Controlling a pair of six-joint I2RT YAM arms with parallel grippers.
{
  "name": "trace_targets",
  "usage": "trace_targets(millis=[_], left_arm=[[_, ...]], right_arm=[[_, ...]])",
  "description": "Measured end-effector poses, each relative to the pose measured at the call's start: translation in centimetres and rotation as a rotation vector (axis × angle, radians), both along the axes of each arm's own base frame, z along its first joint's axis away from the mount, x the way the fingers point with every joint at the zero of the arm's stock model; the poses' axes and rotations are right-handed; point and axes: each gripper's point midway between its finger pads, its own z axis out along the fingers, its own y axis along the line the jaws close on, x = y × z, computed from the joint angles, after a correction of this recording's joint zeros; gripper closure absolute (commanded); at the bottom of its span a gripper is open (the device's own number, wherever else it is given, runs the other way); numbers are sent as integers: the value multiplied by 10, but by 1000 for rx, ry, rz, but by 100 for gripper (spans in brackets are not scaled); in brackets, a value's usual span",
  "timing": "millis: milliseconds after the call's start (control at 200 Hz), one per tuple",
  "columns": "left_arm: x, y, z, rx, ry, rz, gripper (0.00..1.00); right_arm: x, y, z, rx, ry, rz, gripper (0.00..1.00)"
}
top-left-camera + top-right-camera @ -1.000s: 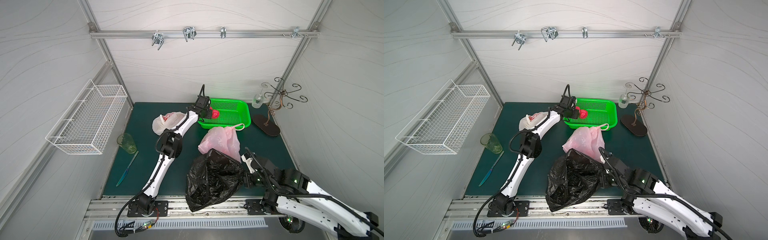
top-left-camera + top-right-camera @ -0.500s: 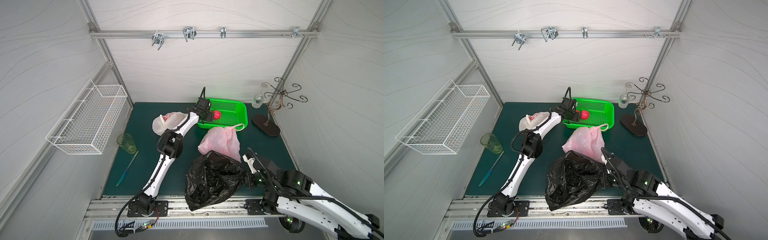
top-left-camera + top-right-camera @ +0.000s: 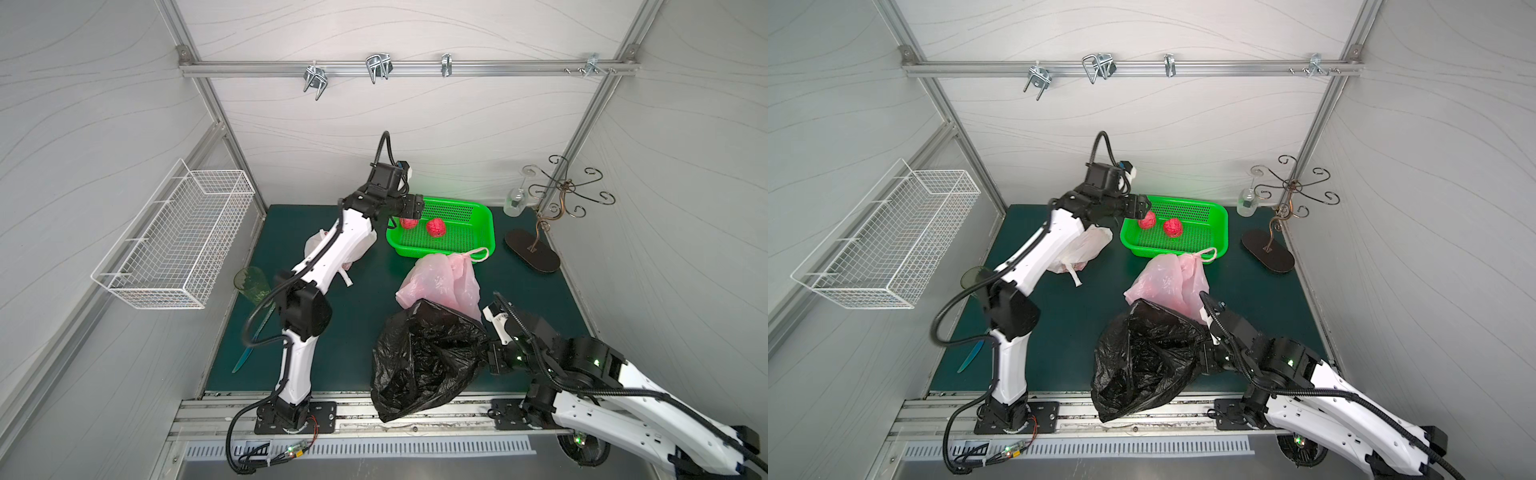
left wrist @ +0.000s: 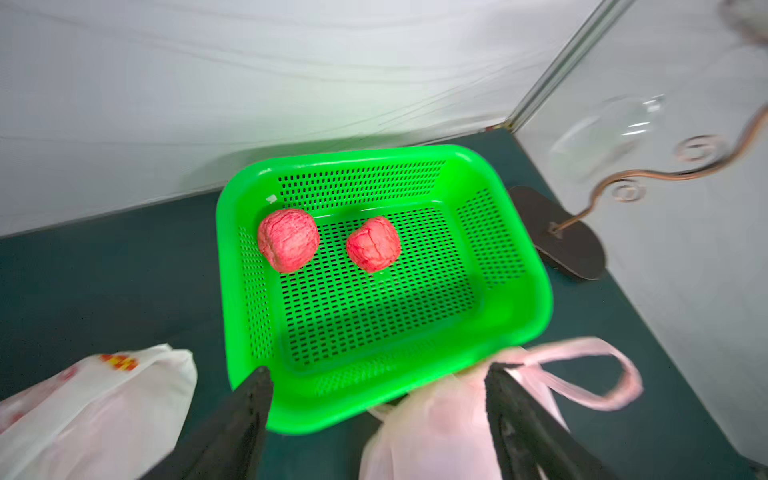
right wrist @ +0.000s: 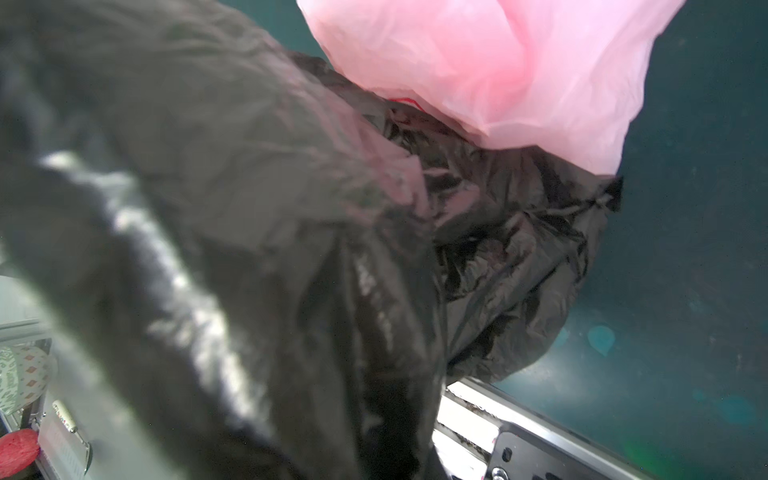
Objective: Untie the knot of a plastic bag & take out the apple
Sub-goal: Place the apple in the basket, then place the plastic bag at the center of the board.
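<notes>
Two red apples (image 3: 435,227) (image 3: 409,222) lie in the green basket (image 3: 478,245), also seen in the left wrist view as apples (image 4: 373,244) (image 4: 288,240). My left gripper (image 3: 415,206) (image 4: 380,370) hangs open and empty over the basket's left rim. The black plastic bag (image 3: 424,357) (image 5: 291,208) stands with its mouth open at the table's front edge. My right gripper (image 3: 490,357) is shut on its right side, with the jaws hidden by the plastic in the right wrist view. A pink plastic bag (image 3: 444,282) (image 4: 436,424) lies between the black bag and the basket.
A white plastic bag (image 3: 1088,245) lies under my left forearm. A green cup (image 3: 253,282) and a blue knife (image 3: 253,345) sit at the left. A wire basket (image 3: 174,237) hangs on the left wall. A metal hook stand (image 3: 534,251) and a glass (image 3: 515,203) occupy the back right.
My left gripper opened and let go of an apple, which now lies in the green basket. The gripper drew back toward the basket's left rim. The right arm kept hold of the black bag.
</notes>
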Motion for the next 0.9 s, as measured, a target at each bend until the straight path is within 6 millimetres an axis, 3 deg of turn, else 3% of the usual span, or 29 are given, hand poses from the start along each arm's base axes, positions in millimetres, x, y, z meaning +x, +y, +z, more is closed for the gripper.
trace_targets(millis=[60, 135, 205, 295, 410, 505, 595, 705, 795, 900], left_arm=[[-36, 18, 30, -37, -42, -4, 18], [-75, 38, 43, -65, -64, -5, 18], [-102, 51, 30, -66, -40, -4, 19], [-125, 62, -18, -26, 59, 0, 20], [-148, 72, -89, 53, 226, 7, 20], [-168, 76, -117, 84, 310, -1, 20], [-179, 73, -112, 81, 308, -24, 20], [-188, 69, -97, 59, 271, -50, 21], [-192, 65, -93, 52, 264, -65, 21], [-193, 63, -94, 50, 269, -75, 21]], right_arm=[[5, 6, 13, 5, -25, 16, 100], [14, 12, 37, 16, -77, 18, 100], [29, 12, 65, 20, -149, -25, 100], [47, -2, 100, 19, -244, -133, 100], [57, -44, 138, 29, -364, -308, 95], [55, -87, 163, 51, -444, -450, 100], [46, -135, 185, 82, -512, -600, 100], [38, -183, 198, 67, -568, -755, 100], [34, -208, 201, 20, -602, -842, 100], [33, -222, 200, -44, -630, -890, 100]])
